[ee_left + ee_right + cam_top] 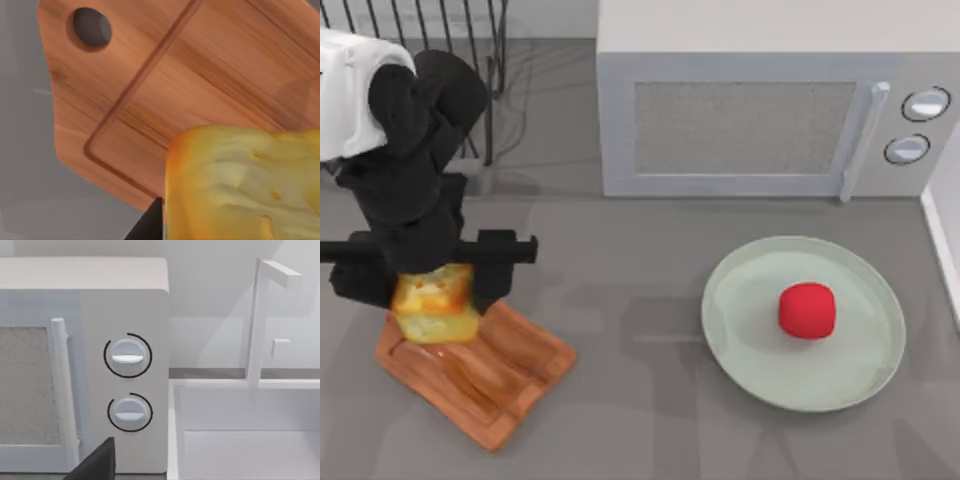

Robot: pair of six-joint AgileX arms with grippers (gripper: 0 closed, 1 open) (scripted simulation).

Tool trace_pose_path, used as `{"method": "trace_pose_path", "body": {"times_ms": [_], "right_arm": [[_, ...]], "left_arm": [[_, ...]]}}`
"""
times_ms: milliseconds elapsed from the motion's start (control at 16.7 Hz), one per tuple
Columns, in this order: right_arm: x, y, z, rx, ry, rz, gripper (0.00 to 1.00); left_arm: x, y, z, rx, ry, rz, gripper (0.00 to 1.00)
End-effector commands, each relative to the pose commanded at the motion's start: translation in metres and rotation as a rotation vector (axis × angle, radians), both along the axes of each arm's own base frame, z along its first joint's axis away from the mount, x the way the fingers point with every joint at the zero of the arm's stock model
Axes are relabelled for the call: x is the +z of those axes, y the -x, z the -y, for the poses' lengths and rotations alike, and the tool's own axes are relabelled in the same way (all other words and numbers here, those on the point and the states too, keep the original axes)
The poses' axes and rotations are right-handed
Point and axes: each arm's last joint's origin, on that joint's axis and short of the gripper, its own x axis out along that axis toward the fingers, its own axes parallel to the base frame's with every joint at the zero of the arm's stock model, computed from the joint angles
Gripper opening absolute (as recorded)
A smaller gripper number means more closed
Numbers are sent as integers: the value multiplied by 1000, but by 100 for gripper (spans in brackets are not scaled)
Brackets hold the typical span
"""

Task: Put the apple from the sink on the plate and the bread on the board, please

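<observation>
Grey table point(640, 300), white wall behind. Microwave point(770, 110) at the back; white sink point(240, 430) with faucet point(260, 315) just beside it on the right; dark wire rack point(430, 40) back left. Pale-green plate point(740, 330) right of centre, red apple point(807, 309) on it. Board point(505, 370) front left. Left gripper point(433, 290) over the board's back end, fingers point(490, 270) closed on the bread point(432, 305); whether the loaf touches the wood is unclear. Right gripper's finger point(100, 462) faces the microwave; its opening cannot be told.

Grey surface point(650, 420); white microwave point(760, 110) at back, black wire rack point(440, 40) far left, white sink point(240, 435) with faucet point(260, 320) right.
</observation>
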Motion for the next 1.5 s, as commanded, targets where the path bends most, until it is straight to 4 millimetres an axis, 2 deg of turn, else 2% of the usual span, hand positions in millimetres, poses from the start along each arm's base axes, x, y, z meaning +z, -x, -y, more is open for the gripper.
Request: {"method": "trace_pose_path", "body": {"times_ms": [300,1080,1320,1500], "right_arm": [[0,0,0,0,0,0,100],[0,0,0,0,0,0,100],[0,0,0,0,0,0,100],[0,0,0,0,0,0,100]], "left_arm": [[-3,-1,-1,1,-1,-4,0],[-44,0,0,0,1,2,0],[-45,0,0,0,0,0,0],[-45,0,0,0,0,0,23]]}}
